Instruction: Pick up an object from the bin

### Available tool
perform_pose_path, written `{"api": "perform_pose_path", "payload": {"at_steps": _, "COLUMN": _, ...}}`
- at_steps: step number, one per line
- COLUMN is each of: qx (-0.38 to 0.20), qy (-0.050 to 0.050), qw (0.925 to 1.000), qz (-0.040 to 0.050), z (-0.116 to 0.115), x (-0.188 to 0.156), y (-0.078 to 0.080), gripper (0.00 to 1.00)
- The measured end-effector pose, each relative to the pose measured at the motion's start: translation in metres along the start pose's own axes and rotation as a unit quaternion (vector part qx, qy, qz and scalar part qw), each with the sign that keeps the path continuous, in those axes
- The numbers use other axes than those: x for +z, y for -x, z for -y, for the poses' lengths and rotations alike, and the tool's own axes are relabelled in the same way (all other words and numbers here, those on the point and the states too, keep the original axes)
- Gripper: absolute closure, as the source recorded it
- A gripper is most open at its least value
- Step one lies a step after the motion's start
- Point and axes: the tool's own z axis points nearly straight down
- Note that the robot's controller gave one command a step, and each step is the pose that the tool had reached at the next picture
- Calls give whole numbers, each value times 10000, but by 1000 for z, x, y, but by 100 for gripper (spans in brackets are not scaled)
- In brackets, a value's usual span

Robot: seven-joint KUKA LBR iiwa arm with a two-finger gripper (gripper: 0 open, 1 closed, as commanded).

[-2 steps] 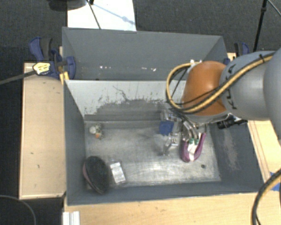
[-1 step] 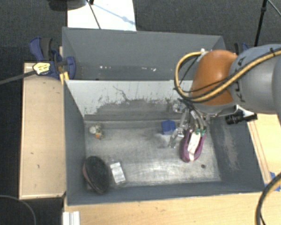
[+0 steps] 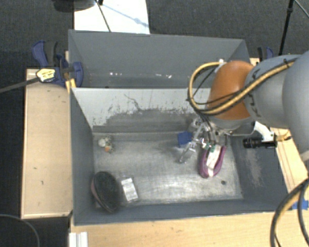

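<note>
Camera view shows the grey bin (image 3: 82,153) and, low inside it, the pincer (image 3: 198,145); apart or together, I cannot tell. Just beside the pincer lies a purple-and-white packet (image 3: 211,161); just left of it, a small blue piece (image 3: 184,138). Looks like the grasp: next, clamp squarely, then lift.

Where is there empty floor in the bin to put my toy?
The middle floor of the bin is bare, between the black oval with its white tag and the gripper. It is crowded by the gripper, where the blue piece and the purple thing are.
</note>
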Motion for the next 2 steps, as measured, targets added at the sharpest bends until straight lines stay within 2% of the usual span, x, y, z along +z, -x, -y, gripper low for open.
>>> {"api": "perform_pose_path", "payload": {"at_steps": 1, "qx": 2, "qy": 1, "qw": 10000, "qz": 35, "z": 1, "x": -1, "y": 2, "gripper": 100}}
{"api": "perform_pose_path", "payload": {"at_steps": 2, "qx": -5, "qy": -8, "qw": 10000, "qz": -7, "z": 1, "x": 1, "y": 0, "gripper": 0}}
